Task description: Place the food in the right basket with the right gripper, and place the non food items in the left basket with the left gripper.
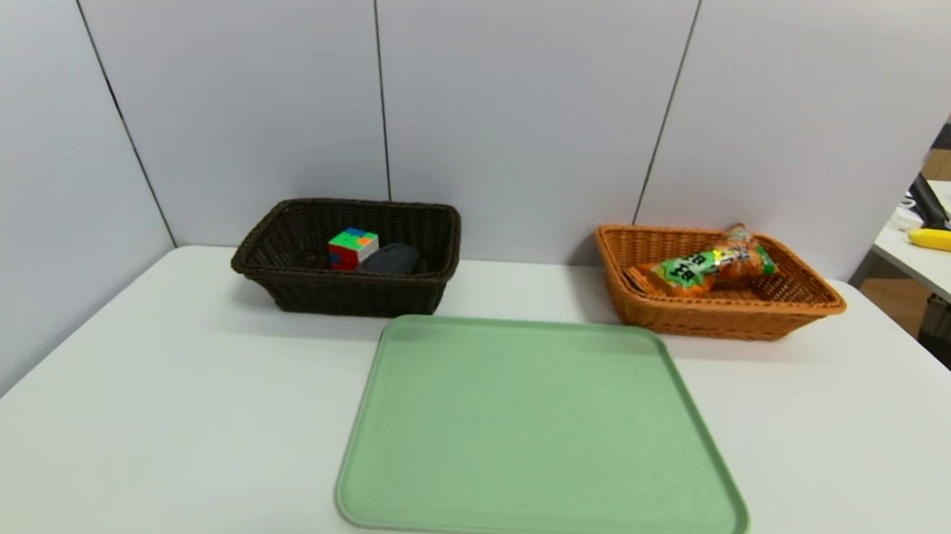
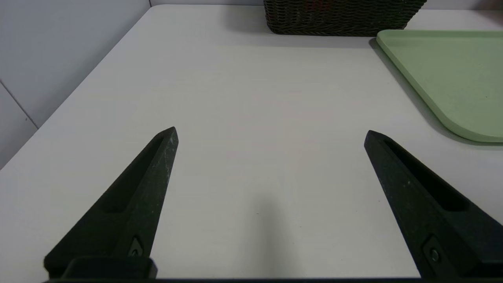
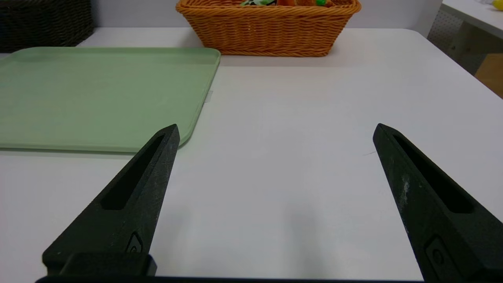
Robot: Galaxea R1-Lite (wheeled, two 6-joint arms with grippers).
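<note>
While nothing is held, left gripper (image 2: 271, 131) is kept wide open over table (image 1: 150, 413) | right gripper (image 3: 276, 127) is wide open too | cube (image 1: 353, 248) is seen in dark basket (image 1: 344, 289), upper left | snack (image 1: 707, 267) is seen in orange basket (image 1: 717, 316), upper right | tray (image 1: 544, 433) is bare, lower middle

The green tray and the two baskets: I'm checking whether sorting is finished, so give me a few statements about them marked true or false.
1. The green tray holds nothing. True.
2. The puzzle cube lies in the orange basket. False: it lies in the dark basket.
3. A snack packet lies in the orange basket. True.
4. The left tool grips the cube. False: it is open over bare table.
5. The right tool is open and holds nothing. True.
</note>
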